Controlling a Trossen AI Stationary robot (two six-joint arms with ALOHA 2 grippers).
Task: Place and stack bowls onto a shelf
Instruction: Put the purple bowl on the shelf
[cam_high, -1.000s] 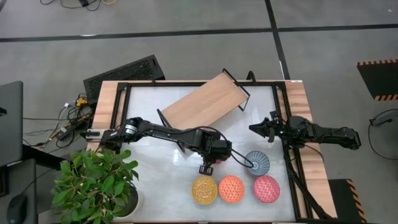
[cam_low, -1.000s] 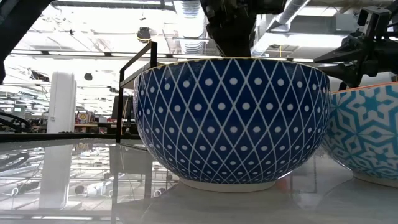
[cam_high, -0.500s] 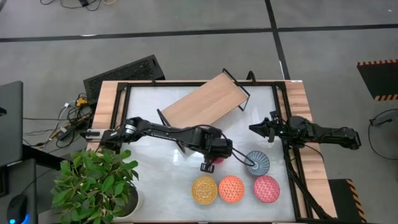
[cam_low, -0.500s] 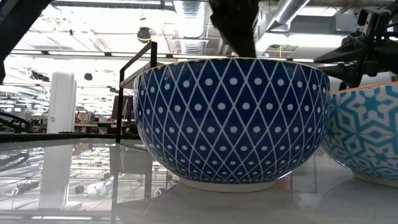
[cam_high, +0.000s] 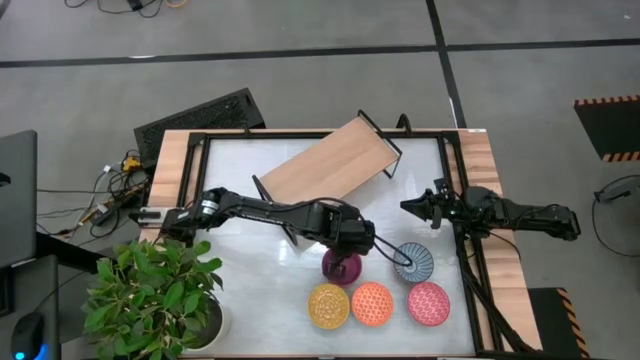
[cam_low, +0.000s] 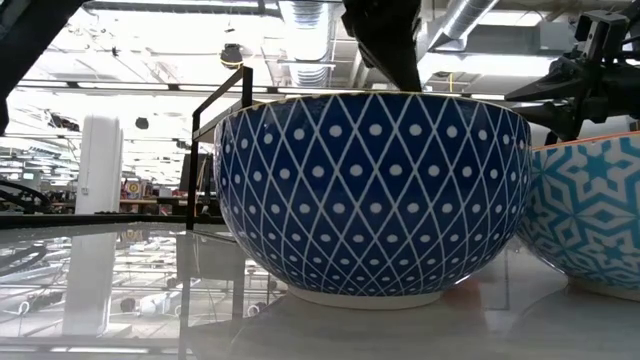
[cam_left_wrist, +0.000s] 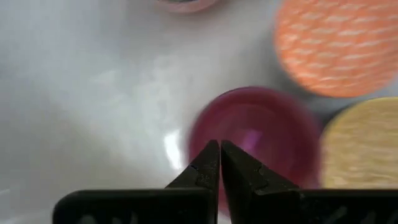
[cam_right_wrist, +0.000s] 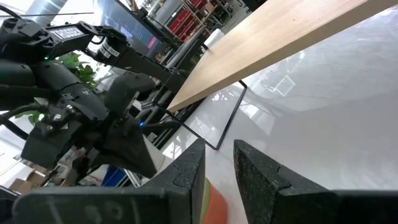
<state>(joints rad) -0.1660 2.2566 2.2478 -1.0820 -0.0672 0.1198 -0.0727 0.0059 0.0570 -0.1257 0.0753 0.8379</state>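
My left gripper (cam_high: 347, 252) hangs over the white surface (cam_high: 240, 200) near its middle, toward six o'clock, fingers (cam_left_wrist: 208, 165) pressed shut on nothing. The purple bowl (cam_high: 342, 267) sits on the surface right under their tips, and I cannot tell whether they touch its rim. In my left wrist view the purple bowl (cam_left_wrist: 255, 137) lies just past the closed tips, with the orange bowl (cam_left_wrist: 339, 43) and the yellow bowl (cam_left_wrist: 360, 143) beyond it.

My right gripper (cam_high: 408, 207) waits at three o'clock, by the surface's edge, fingers (cam_right_wrist: 186, 171) slightly apart and empty.

Along the six o'clock edge stand the yellow bowl (cam_high: 328, 305), the orange bowl (cam_high: 372, 303) and the pink bowl (cam_high: 428, 303), side by side. The blue bowl (cam_high: 412, 262) sits just above them, toward four o'clock.

The shelf (cam_high: 330, 160) lies at an angle near twelve o'clock, well apart from every bowl, nothing on it.

The surface is glossy white inside a black frame with wood borders. A plant (cam_high: 155, 295) crowds the seven o'clock corner; cables (cam_high: 115, 185) trail at nine. Around it is grey floor (cam_high: 300, 30) with dark lines. The low view is filled by a dark blue bowl (cam_low: 372, 195), with ceiling pipes behind.
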